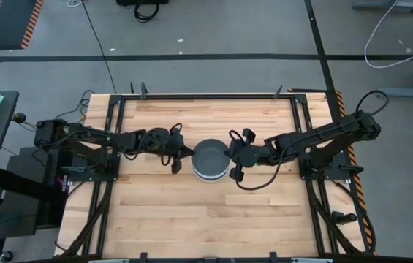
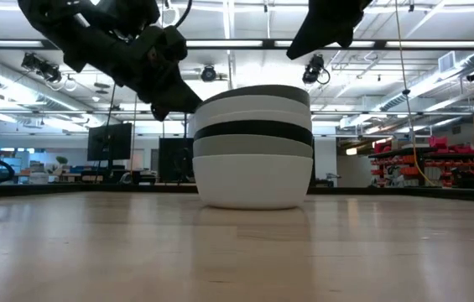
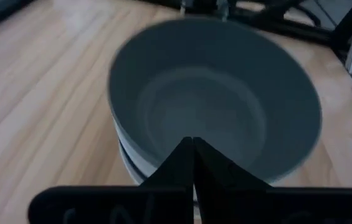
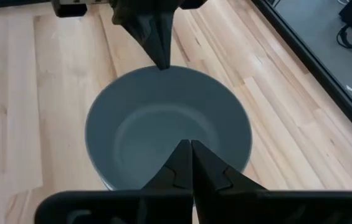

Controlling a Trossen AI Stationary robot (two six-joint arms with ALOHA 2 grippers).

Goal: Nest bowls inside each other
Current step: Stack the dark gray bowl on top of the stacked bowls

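Observation:
Several bowls are nested in one stack [image 1: 210, 162] at the table's middle, and its white bottom bowl [image 2: 253, 180] rests on the wood. Above that bowl come a grey one, a black one [image 2: 253, 132], a white one and a grey top bowl [image 4: 163, 127]. My left gripper [image 1: 189, 153] is shut, with its tip at the stack's left upper edge [image 2: 193, 109]. My right gripper [image 1: 229, 155] is shut and hangs above the stack's right side [image 2: 304, 46], clear of it. Both wrist views look down into the top grey bowl [image 3: 213, 106]. My left gripper's shut fingertips [image 4: 162, 62] stand at the top grey bowl's rim [image 4: 163, 70] on the table's left side, slanting down from the left. I cannot tell whether they touch the rim.
Bare wooden tabletop [image 1: 206, 219] surrounds the stack on all sides. Black frame rails [image 1: 191, 95] run along the table's edges, and the arm bases stand at its left and right. The room lies beyond the table.

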